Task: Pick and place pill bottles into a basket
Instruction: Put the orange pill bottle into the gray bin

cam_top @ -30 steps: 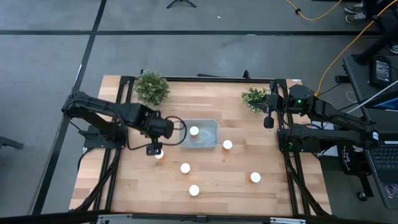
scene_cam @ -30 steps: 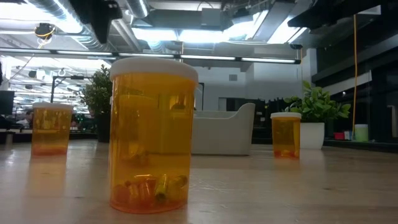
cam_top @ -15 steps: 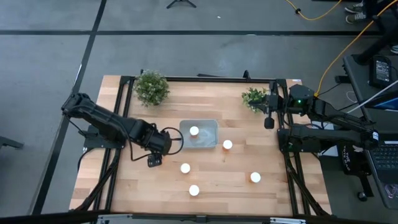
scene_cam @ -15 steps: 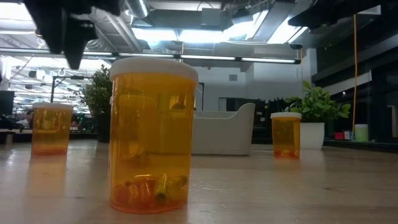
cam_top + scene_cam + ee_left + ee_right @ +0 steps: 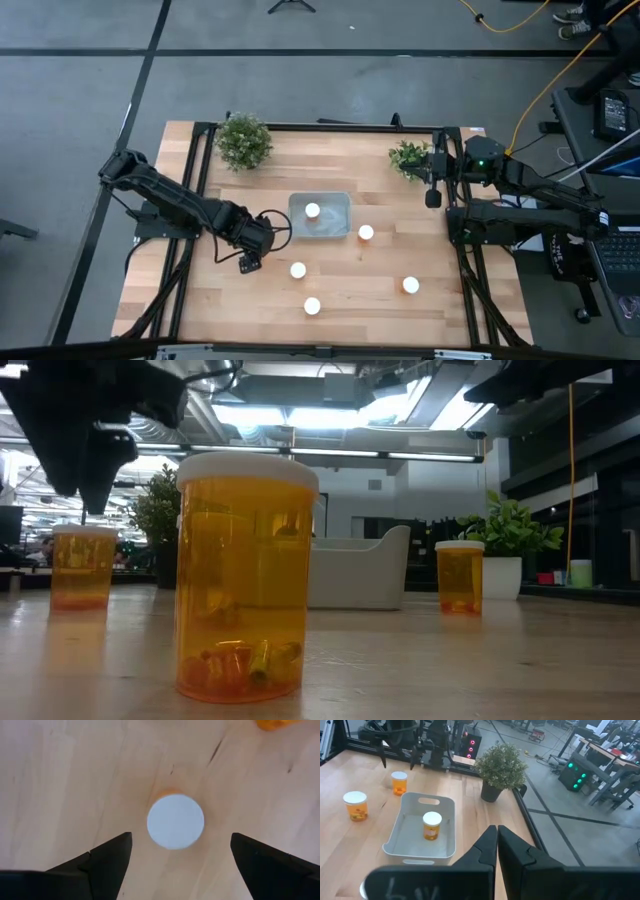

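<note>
Six orange pill bottles with white caps. One [image 5: 313, 210] stands in the pale basket [image 5: 338, 228]. Three more stand upright on the table [image 5: 366, 232], [image 5: 298, 270], [image 5: 410, 285], and one [image 5: 312, 306] stands nearest the near edge. My left gripper [image 5: 250, 258] is open, pointing down, left of the basket and above the sixth bottle [image 5: 175, 821], whose cap shows between the two fingers without touching them. The low view shows this gripper [image 5: 85, 430] above that bottle [image 5: 82, 565]. My right gripper [image 5: 432, 195] is shut and empty at the far right.
Two green potted plants [image 5: 243, 140] [image 5: 408, 158] stand at the table's far edge. In the low view the nearest bottle [image 5: 247, 575] fills the foreground. Bare wood lies at the table's near left and near right.
My left gripper has gone down over the bottle left of the basket and a little toward the table's near edge. In the high view it now hides that bottle. The bottles have stayed in place.
</note>
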Tool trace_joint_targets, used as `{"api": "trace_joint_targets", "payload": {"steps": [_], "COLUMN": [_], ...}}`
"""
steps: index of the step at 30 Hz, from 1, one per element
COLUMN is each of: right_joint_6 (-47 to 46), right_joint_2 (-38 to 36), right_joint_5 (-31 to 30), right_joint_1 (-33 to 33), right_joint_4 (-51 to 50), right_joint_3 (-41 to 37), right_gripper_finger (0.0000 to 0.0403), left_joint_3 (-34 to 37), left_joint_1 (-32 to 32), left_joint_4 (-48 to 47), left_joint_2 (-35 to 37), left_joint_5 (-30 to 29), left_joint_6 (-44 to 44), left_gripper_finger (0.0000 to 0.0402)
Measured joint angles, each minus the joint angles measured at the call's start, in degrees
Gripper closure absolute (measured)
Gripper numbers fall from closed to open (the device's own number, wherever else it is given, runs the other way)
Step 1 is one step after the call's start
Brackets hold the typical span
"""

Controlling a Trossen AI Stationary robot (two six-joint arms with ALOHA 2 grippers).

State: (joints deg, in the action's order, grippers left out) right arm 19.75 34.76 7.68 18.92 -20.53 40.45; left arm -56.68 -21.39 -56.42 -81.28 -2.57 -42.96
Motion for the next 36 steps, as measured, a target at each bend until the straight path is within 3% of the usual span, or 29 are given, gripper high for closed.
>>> {"api": "trace_joint_targets", "payload": {"steps": [22, 36], "right_joint_6": [-0.1, 0.0], "right_joint_2": [0.0, 0.0], "right_joint_5": [0.0, 0.0], "right_joint_1": [0.0, 0.0], "right_joint_4": [-1.3, -1.2], "right_joint_3": [0.0, 0.0], "right_gripper_finger": [0.0384, 0.0384], "left_joint_3": [9.7, 10.0], "left_joint_1": [0.1, 0.1], "left_joint_4": [11.7, 13.4], "left_joint_2": [0.0, 0.0], "left_joint_5": [-1.4, -0.9], "left_joint_6": [-1.9, -1.9], "left_gripper_finger": [0.0047, 0.0057]}}
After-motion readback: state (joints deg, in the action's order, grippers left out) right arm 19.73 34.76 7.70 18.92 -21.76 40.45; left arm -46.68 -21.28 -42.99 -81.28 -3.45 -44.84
